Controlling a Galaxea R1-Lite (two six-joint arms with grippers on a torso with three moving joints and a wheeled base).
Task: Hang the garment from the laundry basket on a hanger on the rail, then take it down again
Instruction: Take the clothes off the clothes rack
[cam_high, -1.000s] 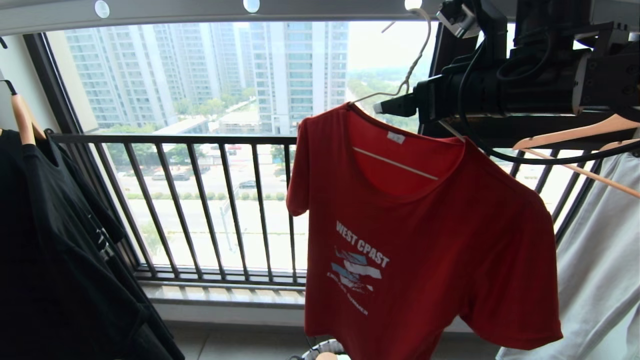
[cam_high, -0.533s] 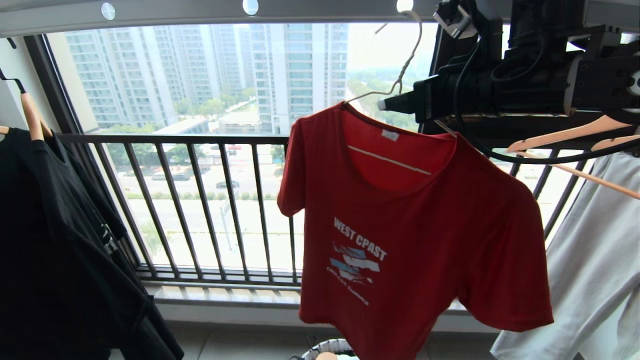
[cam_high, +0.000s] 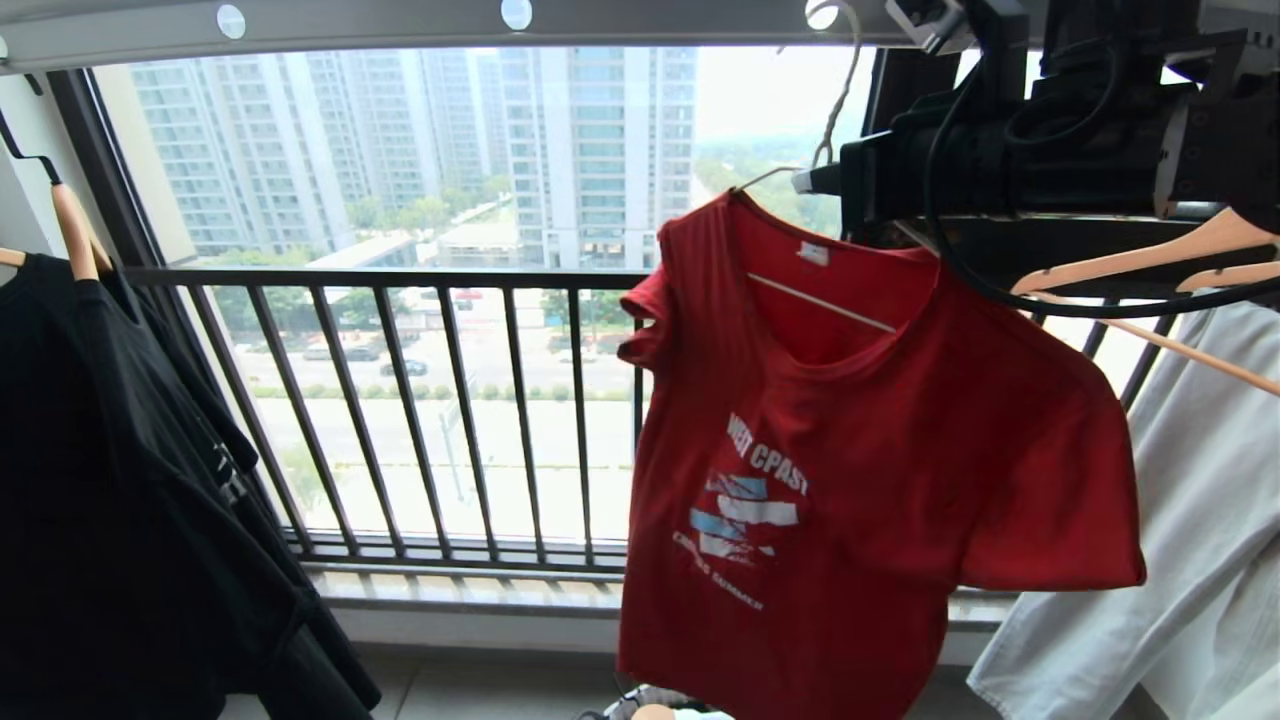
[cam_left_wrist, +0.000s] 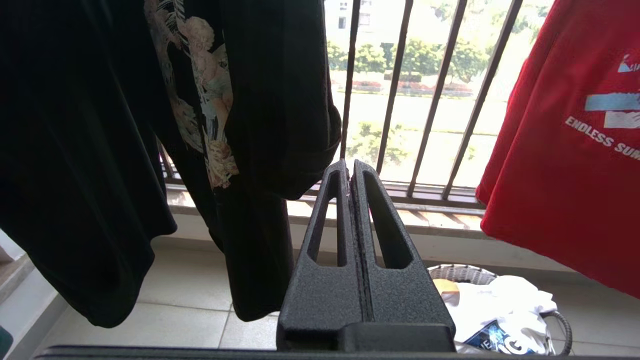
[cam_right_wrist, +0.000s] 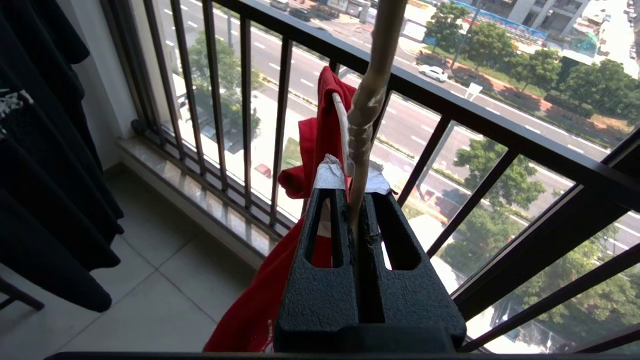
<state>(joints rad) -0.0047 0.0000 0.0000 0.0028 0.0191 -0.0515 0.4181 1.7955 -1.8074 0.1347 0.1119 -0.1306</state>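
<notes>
Right gripper (cam_right_wrist: 356, 212) up by the rail (cam_high: 420, 22), and I see its fingers clamped on the twisted neck of the hanger (cam_right_wrist: 367, 100). I have the garment (cam_high: 850, 470) draped on that hanger, hooked over the rail, between a black shirt (cam_high: 120, 480) and a pale garment (cam_high: 1190, 540). Left gripper (cam_left_wrist: 351, 172) sits low with fingers pressed together, empty, the laundry basket (cam_left_wrist: 462, 272) on the floor beneath.
</notes>
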